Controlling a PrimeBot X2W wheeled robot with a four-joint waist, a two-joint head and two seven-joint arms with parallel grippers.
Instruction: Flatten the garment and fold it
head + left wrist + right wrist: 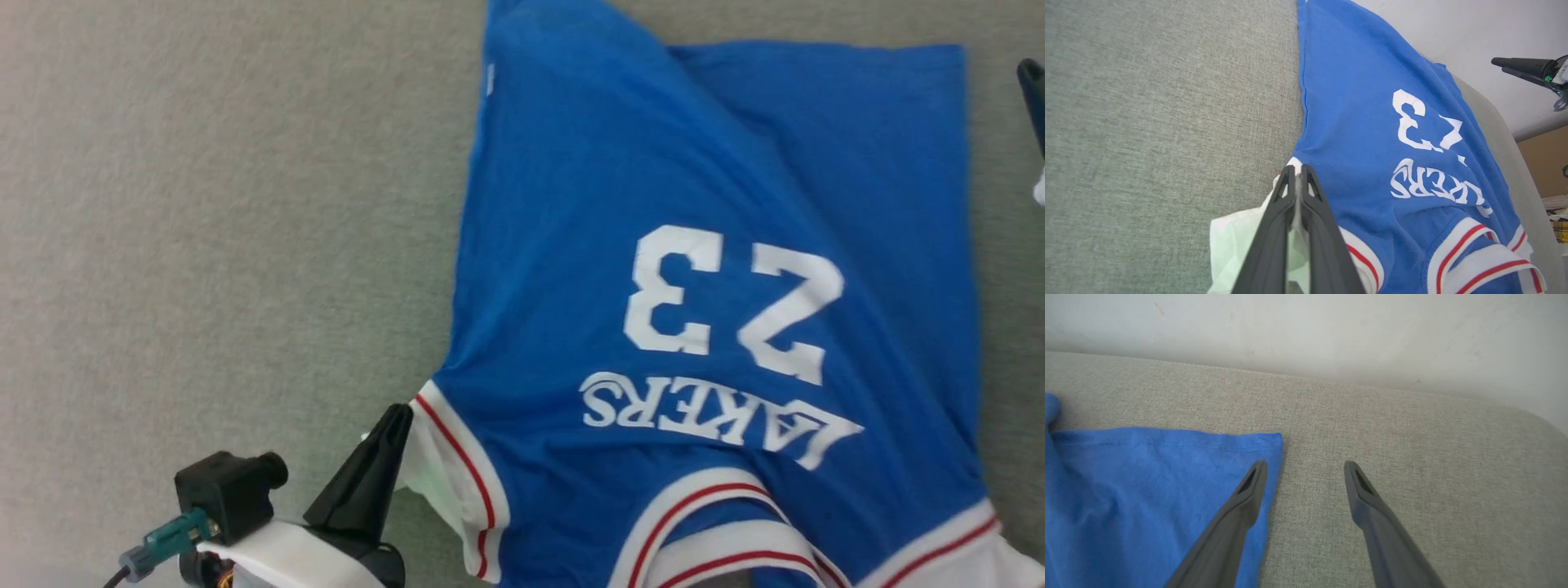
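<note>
The garment [653, 204] is a royal-blue T-shirt with white print, spread over a grey fabric surface [204, 204], collar end toward me and partly rumpled. Its white sleeve with red stripe trim lies at the lower left. My left gripper [400, 416] is shut on that white sleeve, the cloth pinched between the fingers [1296, 179]. My right gripper [1304, 469] stands open well above the surface at the garment's far hem corner [1265, 443], one finger over the blue cloth, the other over bare grey fabric. Its dark tip [1030, 82] shows at the right edge of the head view.
The grey surface ends at a rounded far edge [1412, 396] against a pale wall [1306, 330]. Bare grey fabric stretches to the left of the garment. Brown cardboard [1543, 159] and clutter stand beyond the surface's right side.
</note>
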